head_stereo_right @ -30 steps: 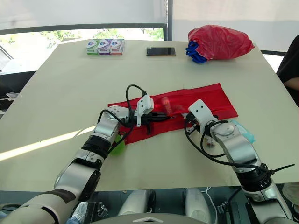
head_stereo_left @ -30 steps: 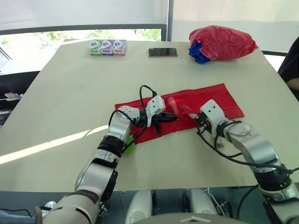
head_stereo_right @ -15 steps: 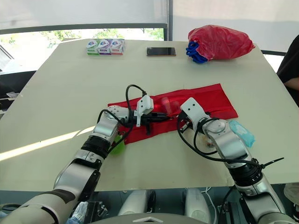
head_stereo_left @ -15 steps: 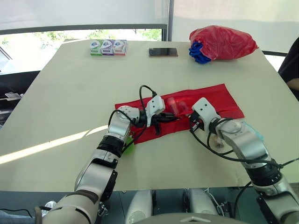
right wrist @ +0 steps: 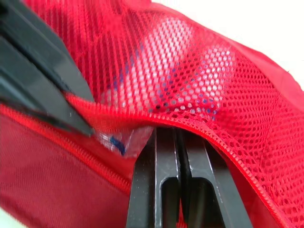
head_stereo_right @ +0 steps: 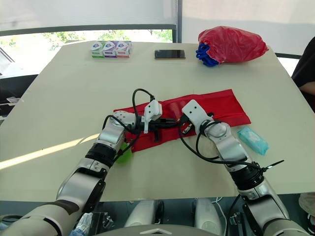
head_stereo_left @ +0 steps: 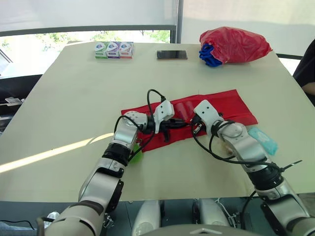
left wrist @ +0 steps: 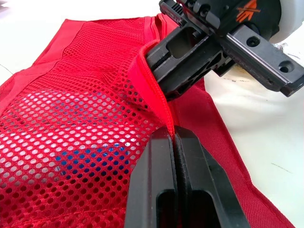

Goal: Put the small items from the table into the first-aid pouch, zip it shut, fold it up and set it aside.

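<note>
Table (head_stereo_left: 74, 98); red pouch (head_stereo_left: 231, 103) flat at its middle.
I noted my right gripper (head_stereo_left: 193, 129) had slid along the mesh edge to meet the left gripper (head_stereo_left: 179, 125), only the left one clamped on it; blue packet (head_stereo_left: 262, 140) uncovered beside it, still unpacked.

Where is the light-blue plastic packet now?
Eye views: the light-blue plastic packet lies on the beige table at the robot's right, beside its right forearm, near the red fabric pouch's right end.

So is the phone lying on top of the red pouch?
No, the phone lies on the bare table near its far edge, well apart from the red pouch.
</note>
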### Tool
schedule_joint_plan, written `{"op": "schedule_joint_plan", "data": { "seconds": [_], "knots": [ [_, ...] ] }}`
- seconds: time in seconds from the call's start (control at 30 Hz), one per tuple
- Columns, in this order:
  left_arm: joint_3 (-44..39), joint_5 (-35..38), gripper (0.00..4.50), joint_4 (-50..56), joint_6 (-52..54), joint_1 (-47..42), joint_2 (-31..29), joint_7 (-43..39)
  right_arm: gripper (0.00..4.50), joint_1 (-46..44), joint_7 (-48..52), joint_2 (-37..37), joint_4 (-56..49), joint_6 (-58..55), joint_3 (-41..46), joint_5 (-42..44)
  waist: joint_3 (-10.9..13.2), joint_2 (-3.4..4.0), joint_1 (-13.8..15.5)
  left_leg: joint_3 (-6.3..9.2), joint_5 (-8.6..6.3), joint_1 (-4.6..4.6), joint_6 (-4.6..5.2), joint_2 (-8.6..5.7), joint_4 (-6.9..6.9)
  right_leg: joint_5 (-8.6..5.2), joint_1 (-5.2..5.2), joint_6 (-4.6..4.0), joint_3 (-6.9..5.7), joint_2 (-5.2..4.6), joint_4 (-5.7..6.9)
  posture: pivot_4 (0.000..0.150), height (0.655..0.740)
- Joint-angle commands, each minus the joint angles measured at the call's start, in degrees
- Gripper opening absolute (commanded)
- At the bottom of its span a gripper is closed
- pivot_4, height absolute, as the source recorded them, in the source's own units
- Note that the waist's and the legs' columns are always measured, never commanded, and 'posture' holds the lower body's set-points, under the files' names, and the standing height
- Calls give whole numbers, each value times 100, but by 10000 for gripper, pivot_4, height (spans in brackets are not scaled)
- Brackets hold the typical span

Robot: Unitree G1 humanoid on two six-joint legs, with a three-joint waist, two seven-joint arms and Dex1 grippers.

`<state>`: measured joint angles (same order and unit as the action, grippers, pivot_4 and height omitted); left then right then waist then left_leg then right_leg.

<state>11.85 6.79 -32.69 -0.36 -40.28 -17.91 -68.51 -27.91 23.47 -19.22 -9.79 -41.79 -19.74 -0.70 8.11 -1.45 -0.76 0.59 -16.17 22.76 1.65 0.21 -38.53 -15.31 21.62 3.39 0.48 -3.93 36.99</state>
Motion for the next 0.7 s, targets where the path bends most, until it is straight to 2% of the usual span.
{"op": "schedule_joint_plan", "data": {
  "seconds": [0.03, 0.23, 0.37, 0.5, 0.6, 0.63, 0.7],
  "knots": [
    [49, -6, 0, 118, -78, -42, 48, -33, 688, 201, 252, -211, -505, 517, 189, 56, 0, 0, 7, 0, 0, 0, 0, 0, 0, 0, 0, 0, 0, 0, -1, 1500, 7400],
    [-22, -36, 0, -141, -209, -170, 22, -2, 688, 1024, 846, -683, -1771, 403, 599, 624, 0, 0, 10, 1, -4, 0, 7, 0, 0, 0, -1, 0, 0, -1, -1, 1500, 7400],
    [-66, -56, 0, -303, -427, -240, -21, -31, 688, 1907, 1028, -674, -2717, 805, 1381, 1311, 0, -1, 14, 3, -7, 2, 11, 2, 1, 0, -1, 0, -2, 1, -2, 1500, 7400],
    [-92, -87, 0, -590, -673, -355, -134, -150, 688, 3253, 1226, -768, -3566, 957, 2697, 2027, -1, -3, 59, 6, -8, 2, 13, 2, 0, 0, -6, 1, -5, 0, -5, 1500, 7400],
    [-103, -127, 0, -866, -867, -444, -214, -208, 688, 3989, 1457, -835, -3832, 1079, 3483, 2587, -1, -2, 35, 3, -8, -2, 14, 1, 1, 0, -9, 1, -3, 0, -5, 1500, 7400],
    [-104, -151, 0, -977, -951, -480, -255, -229, 4465, 4227, 1569, -826, -3898, 1134, 3832, 2897, -1, -2, 17, 0, -8, -5, 14, 2, 1, 0, -9, 1, 1, 1, -2, 1500, 7400],
    [-114, -231, 0, -1311, -1150, -616, -347, -226, 9208, 4908, 1804, -822, -4038, 1253, 4647, 3345, 1, 0, 14, 1, -9, -10, 15, 5, 2, 0, -12, 1, 0, 2, 0, 1500, 7400]
  ]
}}
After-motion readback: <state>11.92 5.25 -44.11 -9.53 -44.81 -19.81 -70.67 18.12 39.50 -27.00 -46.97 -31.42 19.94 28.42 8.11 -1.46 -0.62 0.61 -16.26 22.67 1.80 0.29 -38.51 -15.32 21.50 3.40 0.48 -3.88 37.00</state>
